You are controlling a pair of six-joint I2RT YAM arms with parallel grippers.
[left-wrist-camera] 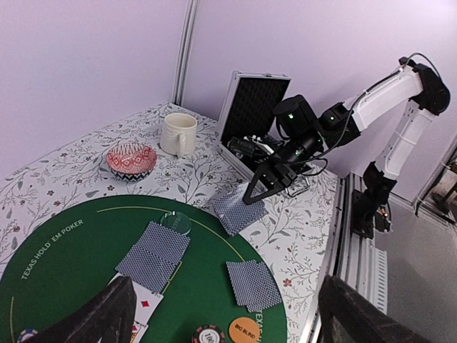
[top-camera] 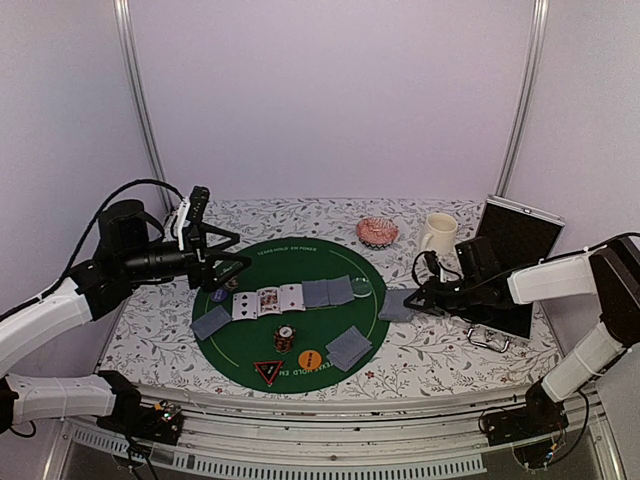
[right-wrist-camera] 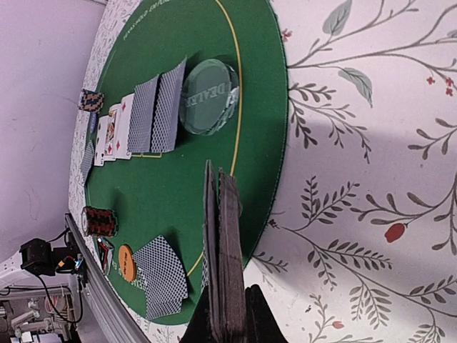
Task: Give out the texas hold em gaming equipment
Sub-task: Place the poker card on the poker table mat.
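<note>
A green round mat (top-camera: pixel 250 340) carries the poker gear. A row of face-up cards (top-camera: pixel 265 300) and face-down grey-blue cards (top-camera: pixel 328 292) crosses its middle, with a pale-green dealer button (top-camera: pixel 360 287) at the right end and a blue button (top-camera: pixel 220 295) at the left. Card pairs lie at the left (top-camera: pixel 211 322) and front right (top-camera: pixel 348 347). A chip stack (top-camera: pixel 285 338), orange button (top-camera: pixel 309 357) and triangular marker (top-camera: pixel 268 372) sit near the front. My left gripper (top-camera: pixel 225 262) hovers open over the mat's far left. My right gripper (top-camera: pixel 415 298) is shut on the card deck (right-wrist-camera: pixel 225 257), just off the mat's right edge.
A cream mug (top-camera: pixel 437 235) and a pink-patterned bowl (top-camera: pixel 377 232) stand at the back. An open black case (top-camera: pixel 515 250) with a metal rim lies behind the right arm. The flowered tablecloth (top-camera: pixel 440 350) surrounds the mat.
</note>
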